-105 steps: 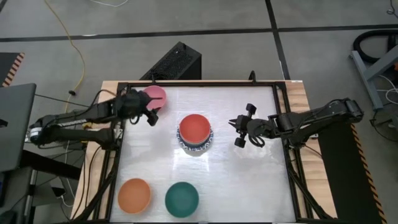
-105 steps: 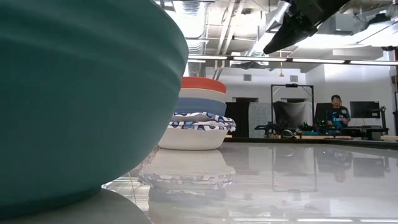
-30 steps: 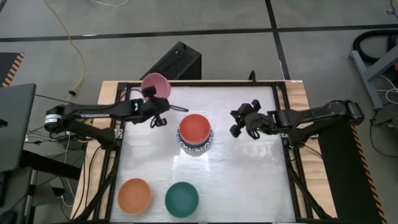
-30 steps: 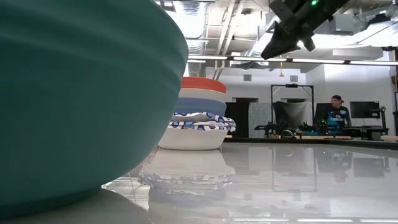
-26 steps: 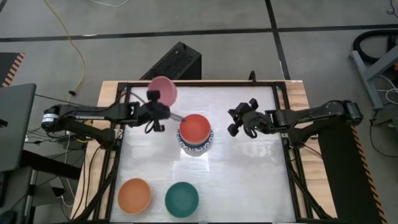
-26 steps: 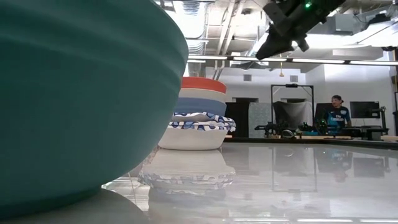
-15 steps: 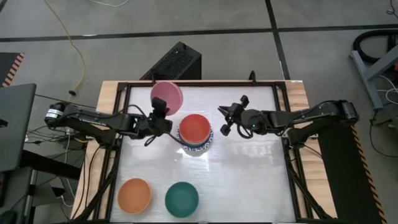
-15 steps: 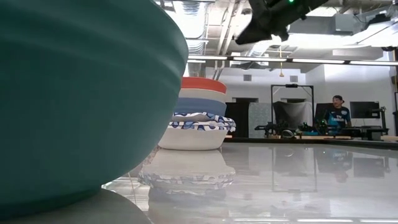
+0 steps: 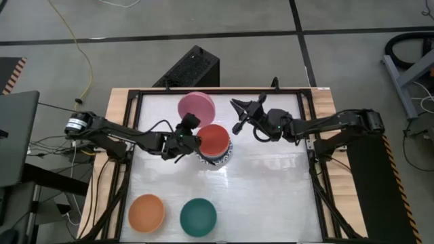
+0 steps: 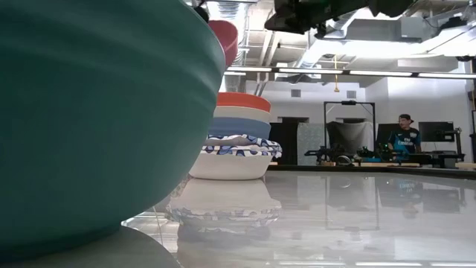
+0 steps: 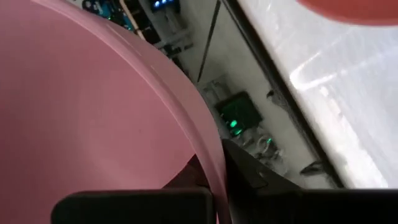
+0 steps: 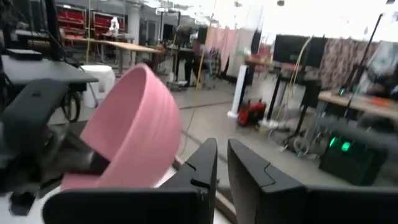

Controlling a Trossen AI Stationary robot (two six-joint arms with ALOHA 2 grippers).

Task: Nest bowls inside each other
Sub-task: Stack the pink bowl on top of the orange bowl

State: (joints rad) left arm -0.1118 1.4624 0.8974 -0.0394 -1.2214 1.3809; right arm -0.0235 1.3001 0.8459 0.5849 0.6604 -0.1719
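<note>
Left gripper (image 9: 188, 127) is clamped on the round pink bowl's (image 9: 196, 107) rim; the red-topped stack of nested bowls (image 9: 214, 142) sits just beside it, toward the narrowly parted, empty right gripper (image 9: 239, 116).

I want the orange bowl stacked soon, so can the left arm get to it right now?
Probably not yet: the left hand is shut on the pink bowl, held up beside the stack. The orange bowl sits unblocked at the near left.
</note>
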